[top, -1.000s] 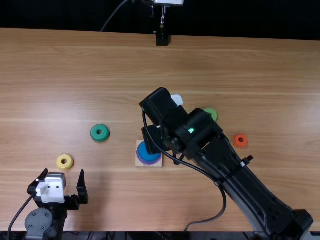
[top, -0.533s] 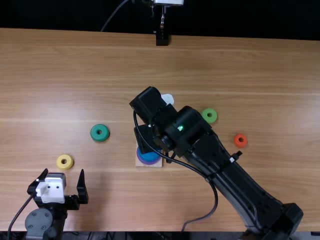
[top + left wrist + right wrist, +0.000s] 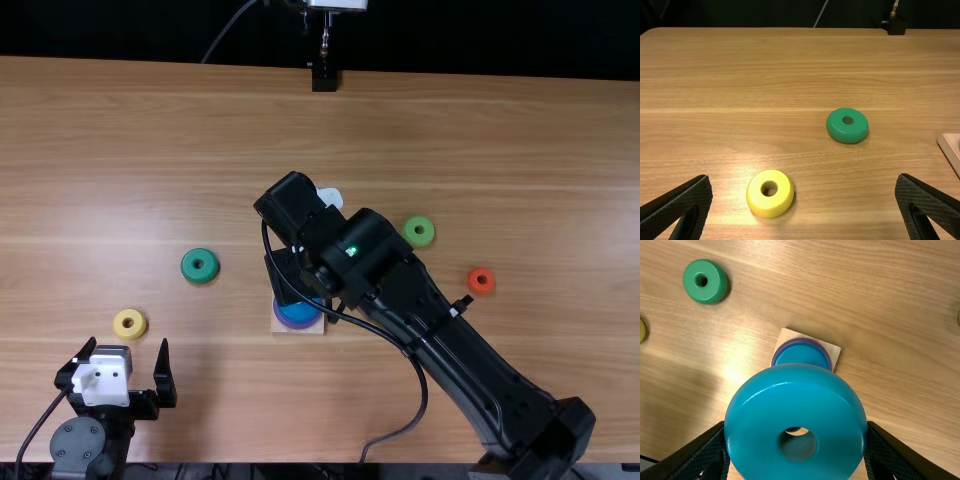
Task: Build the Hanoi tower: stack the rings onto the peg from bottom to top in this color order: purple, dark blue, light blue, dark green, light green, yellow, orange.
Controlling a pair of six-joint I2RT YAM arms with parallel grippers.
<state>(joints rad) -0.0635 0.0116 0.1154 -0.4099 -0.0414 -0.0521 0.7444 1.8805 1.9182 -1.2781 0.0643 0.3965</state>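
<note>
And here's the top view: a dark backdrop behind, then a light brown worktop (image 3: pixel 480 150) with a black-footed stand (image 3: pixel 324 76) at its far edge. The right claw (image 3: pixel 290 275) hangs over the middle, partly covering the wooden base (image 3: pixel 298 331), where a dark blue ring (image 3: pixel 297 312) sits on a purple ring (image 3: pixel 300 325). Down by the near edge, left of the middle, the left claw (image 3: pixel 127 348) is wide open and empty, the yellow ring (image 3: pixel 119 323) just beyond it. The dark green ring (image 3: pixel 187 266) lies between yellow and the base, apart from both. Right of the base, there's the light green ring (image 3: pixel 409 232), then the orange ring (image 3: pixel 472 282), the right arm (image 3: pixel 470 350) slanting between them and the near edge.

Over to the left wrist view: fingers spread wide, yellow lying flat on the wood ahead, dark green farther out, the base's corner off to the side.

Now the right wrist view, and this claw is closed round the light blue ring (image 3: pixel 797 400), a finger at each side. The ring is up off the worktop, hole visible, overlapping the stack in sight; its exact height over it, I can't tell.
</note>
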